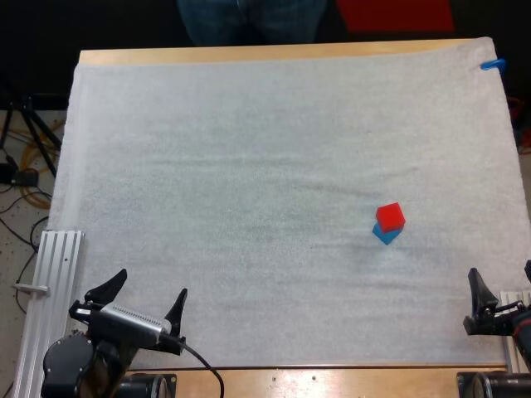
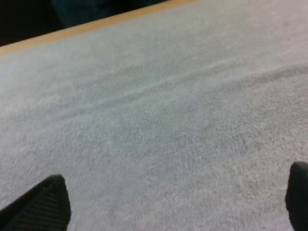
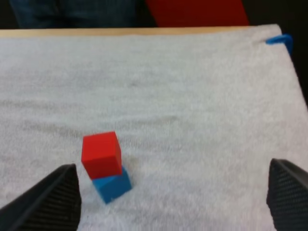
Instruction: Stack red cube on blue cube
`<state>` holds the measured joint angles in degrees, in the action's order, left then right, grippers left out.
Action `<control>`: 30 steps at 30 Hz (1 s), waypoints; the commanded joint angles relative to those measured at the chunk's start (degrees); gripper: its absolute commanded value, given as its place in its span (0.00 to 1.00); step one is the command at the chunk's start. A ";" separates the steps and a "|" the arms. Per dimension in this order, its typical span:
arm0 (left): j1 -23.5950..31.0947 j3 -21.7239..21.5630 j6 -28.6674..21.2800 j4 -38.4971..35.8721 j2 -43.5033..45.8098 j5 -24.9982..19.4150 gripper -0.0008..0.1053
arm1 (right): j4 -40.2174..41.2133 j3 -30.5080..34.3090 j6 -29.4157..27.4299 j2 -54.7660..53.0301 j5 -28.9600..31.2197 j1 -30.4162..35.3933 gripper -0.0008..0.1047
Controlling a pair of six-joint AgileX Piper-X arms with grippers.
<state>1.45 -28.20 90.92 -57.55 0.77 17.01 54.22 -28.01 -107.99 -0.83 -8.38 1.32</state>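
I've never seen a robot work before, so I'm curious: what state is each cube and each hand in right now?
red cube: sitting on top of the blue cube, twisted a little against it, nothing holding it.
blue cube: on the white mat, under the red cube.
left hand: open, empty, at the mat's near edge.
right hand: open, empty, clear of both cubes.
white mat: spread flat over the table.

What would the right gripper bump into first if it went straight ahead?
Probably only white mat. The right gripper points past the red cube on the blue cube, though depth is unclear.
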 commanded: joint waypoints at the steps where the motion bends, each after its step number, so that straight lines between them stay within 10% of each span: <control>1: 0.08 -0.34 0.72 1.19 7.92 0.82 0.83 | -0.05 0.38 0.31 -1.99 -0.85 0.04 0.74; 30: 0.08 -0.34 0.44 1.20 7.92 0.81 0.83 | 2.04 -0.66 2.85 -1.99 2.64 0.04 0.74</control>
<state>1.45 -28.20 90.92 -57.15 0.77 17.32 56.32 -28.20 -105.40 -0.71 -5.88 1.32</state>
